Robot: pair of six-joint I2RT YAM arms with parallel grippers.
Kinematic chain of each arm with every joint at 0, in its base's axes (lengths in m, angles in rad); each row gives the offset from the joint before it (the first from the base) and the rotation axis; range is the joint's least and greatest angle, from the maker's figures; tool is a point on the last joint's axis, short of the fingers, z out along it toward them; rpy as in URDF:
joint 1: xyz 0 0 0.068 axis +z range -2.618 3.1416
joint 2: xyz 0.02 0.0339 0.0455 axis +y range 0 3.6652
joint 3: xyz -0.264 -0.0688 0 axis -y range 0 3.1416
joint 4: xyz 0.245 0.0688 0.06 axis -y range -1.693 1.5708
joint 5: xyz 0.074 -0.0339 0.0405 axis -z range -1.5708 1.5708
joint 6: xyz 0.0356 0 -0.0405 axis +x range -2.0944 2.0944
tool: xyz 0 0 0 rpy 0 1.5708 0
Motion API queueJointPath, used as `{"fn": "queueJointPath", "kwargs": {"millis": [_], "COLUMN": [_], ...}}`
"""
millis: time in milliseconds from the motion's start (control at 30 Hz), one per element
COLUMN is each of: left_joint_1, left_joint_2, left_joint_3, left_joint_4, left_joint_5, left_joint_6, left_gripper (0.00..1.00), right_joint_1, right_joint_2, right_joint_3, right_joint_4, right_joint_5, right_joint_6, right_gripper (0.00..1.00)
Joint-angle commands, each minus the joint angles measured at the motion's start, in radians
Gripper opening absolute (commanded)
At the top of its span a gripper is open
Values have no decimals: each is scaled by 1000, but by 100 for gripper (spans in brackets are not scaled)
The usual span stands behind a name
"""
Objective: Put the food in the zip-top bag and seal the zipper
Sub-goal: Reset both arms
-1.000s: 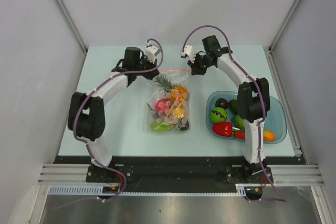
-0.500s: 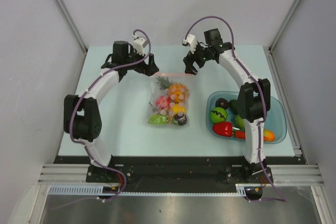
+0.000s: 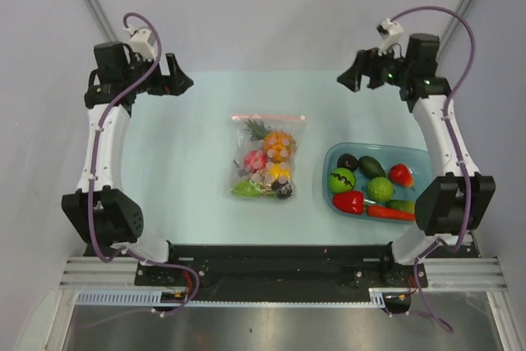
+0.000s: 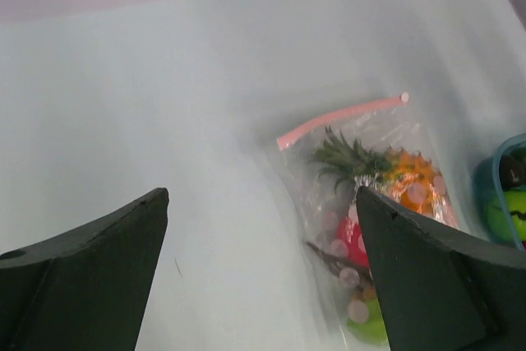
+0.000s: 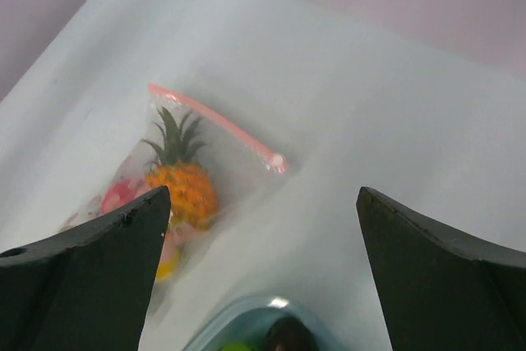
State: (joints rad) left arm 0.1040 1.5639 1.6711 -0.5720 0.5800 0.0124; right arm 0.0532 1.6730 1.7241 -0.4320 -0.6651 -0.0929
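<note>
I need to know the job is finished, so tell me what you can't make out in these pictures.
Zipper: whether it is pressed shut; too small in the top view, soft in both wrist views.
Bag, lower end: left wrist view, behind the left fingers and cut by the bottom edge.
Tray: cut by the frame edge in both wrist views.
</note>
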Motion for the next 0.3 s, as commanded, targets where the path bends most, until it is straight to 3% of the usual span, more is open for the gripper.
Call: {"fn": "queueJointPath", "kwargs": {"millis": [0, 167, 267], "left_joint_1": [14, 11, 14], "left_joint_2": [-99, -194, -223], "left_joint_3": [-114, -276, -297], "left_joint_4": [-117, -78, -63], "left_joint_5": [-20, -74, -109], "left_joint_6": [-17, -22, -41], "left_gripper": [100, 100, 100], "right_joint_1": [-128, -205, -233], "right_joint_2": [-94, -139, -147], "right_joint_3": [-187, -235, -233], "right_joint_4": [42, -39, -37], "right_joint_5": [-48, -44, -57], "right_joint_6": [160, 96, 97], "right_gripper": [100, 100, 100]}}
